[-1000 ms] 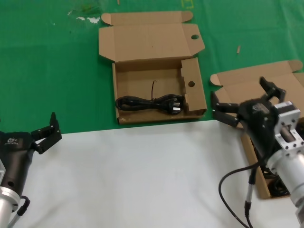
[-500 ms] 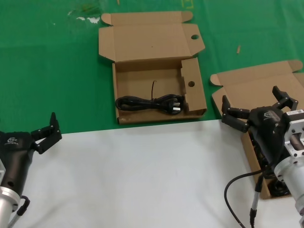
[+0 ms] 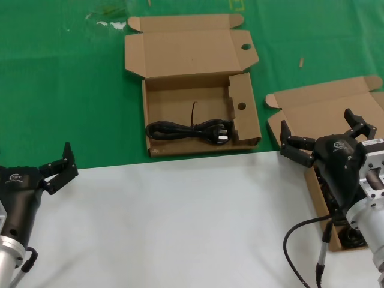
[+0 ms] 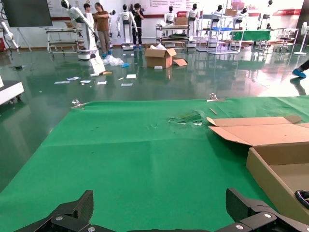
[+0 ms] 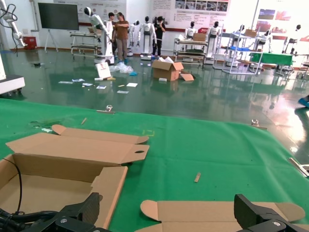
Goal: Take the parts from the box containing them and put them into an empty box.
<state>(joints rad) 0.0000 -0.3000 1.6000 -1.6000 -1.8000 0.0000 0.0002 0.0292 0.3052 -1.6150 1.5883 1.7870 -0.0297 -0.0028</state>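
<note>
**Right gripper spread over the near-right box, left arm idle**

My right gripper (image 3: 327, 139) hangs with its fingers (image 3: 295, 146) spread wide and nothing between them — it sits above the far-left part of the plain-lidded box (image 3: 336, 108) at the right edge of the table, whose lid lies folded back toward the far side. My own arm covers most of that box's inside; only a dark bit of black cable (image 3: 353, 237) shows at its near end, and I cannot tell how many bundles lie there.

The box with the round holes (image 3: 191, 57) stands open at the far centre on the green cloth (image 3: 60, 90), just left of the other box. One looped black power cable (image 3: 189, 130) lies along its near wall, plug end to the right, just beside the cardboard partition (image 3: 242, 108).

My left gripper (image 3: 57, 165) rests at the near left, over the edge where the white surface (image 3: 168, 222) meets the green — its fingers are parted too, holding nothing.
</note>
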